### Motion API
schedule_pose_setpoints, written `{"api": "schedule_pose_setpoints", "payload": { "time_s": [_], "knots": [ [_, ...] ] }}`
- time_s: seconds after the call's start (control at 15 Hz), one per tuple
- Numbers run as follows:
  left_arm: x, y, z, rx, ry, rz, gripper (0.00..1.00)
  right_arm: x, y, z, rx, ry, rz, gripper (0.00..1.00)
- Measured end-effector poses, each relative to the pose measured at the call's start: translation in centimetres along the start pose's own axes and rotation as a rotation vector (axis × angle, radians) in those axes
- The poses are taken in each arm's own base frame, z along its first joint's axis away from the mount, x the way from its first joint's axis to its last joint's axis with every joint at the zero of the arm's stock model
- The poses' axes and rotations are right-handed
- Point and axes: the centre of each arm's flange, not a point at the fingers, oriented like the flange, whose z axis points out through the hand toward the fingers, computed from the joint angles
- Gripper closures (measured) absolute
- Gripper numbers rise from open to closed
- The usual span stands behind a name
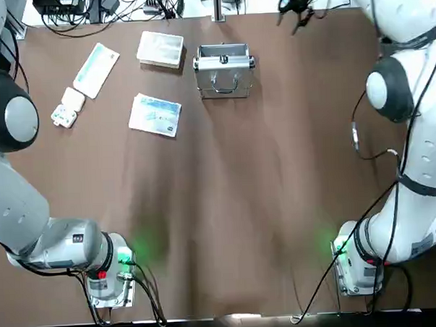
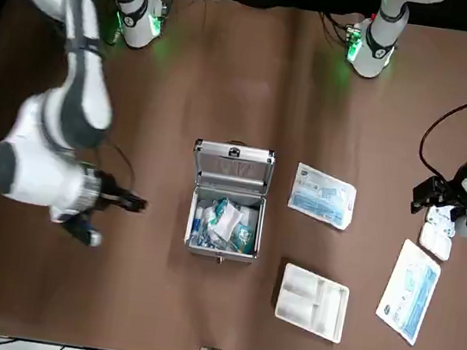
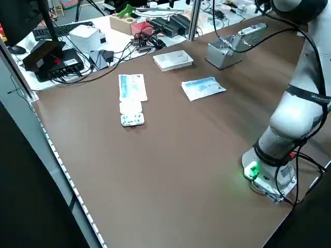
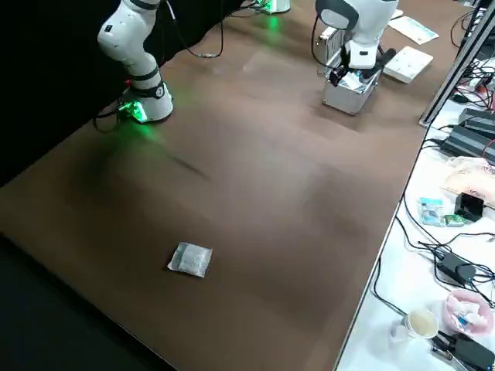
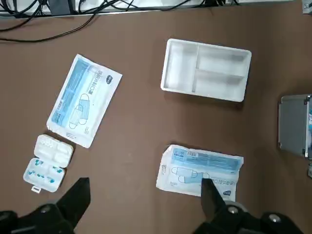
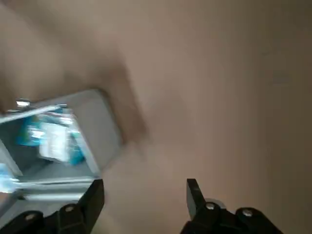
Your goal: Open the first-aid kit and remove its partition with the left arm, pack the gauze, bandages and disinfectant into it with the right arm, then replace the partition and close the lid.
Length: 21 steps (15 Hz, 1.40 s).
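The open kit (image 2: 226,213) stands near the table's (image 2: 228,87) far edge, partition (image 2: 312,302) beside it, right gripper (image 2: 135,204) empty, fingers spread, across bare table; left gripper (image 5: 146,195) wide, empty.

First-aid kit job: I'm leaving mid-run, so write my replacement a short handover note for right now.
Left gripper: open, empty, above the loose packets.
Right gripper: open, empty, beside the first-aid kit.
Kit: lid up, supplies inside.
Partition: out, on the table beside the kit.
Done: opened, partition removed, packing under way.
Left: check whether the printed packet, long pouch and small white box still go in; replace partition; close lid.
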Motion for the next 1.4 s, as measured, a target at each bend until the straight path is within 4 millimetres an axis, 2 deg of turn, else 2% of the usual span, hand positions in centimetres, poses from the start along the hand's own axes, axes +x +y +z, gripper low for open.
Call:
{"api": "schedule_pose_setpoints", "payload": {
  "time_s": [0.27,0.4,0.6,0.73,1.0,1.07,1.2,1.4],
  "knots": [
    [0.0,0.1,0.1,-0.001,-0.001,0.003,0.00,2.7,12.1,-1.0,-0.164,-0.052,-0.075,0.23],
    [0.1,0.2,0.1,-0.001,0.002,0.004,0.00,3.8,19.2,-1.8,-0.237,-0.071,-0.118,0.23],
    [0.1,0.2,0.0,-0.001,0.009,0.004,0.00,4.2,29.7,-2.7,-0.291,-0.114,-0.194,0.23],
    [0.2,0.2,0.0,-0.001,0.011,0.004,0.00,4.4,35.9,-2.1,-0.298,-0.114,-0.256,0.23],
    [0.2,0.4,0.0,-0.002,0.013,0.007,0.00,5.1,47.1,1.2,-0.323,-0.099,-0.404,0.26],
    [0.2,0.4,0.0,-0.002,0.013,0.008,0.00,5.0,49.6,1.9,-0.332,-0.107,-0.426,0.32],
    [0.2,0.4,0.1,-0.002,0.013,0.008,0.00,4.6,53.3,3.2,-0.346,-0.131,-0.442,0.33],
    [0.2,0.3,0.0,-0.002,0.018,0.007,0.00,4.9,55.9,4.7,-0.397,-0.127,-0.452,0.38]
  ]
}}
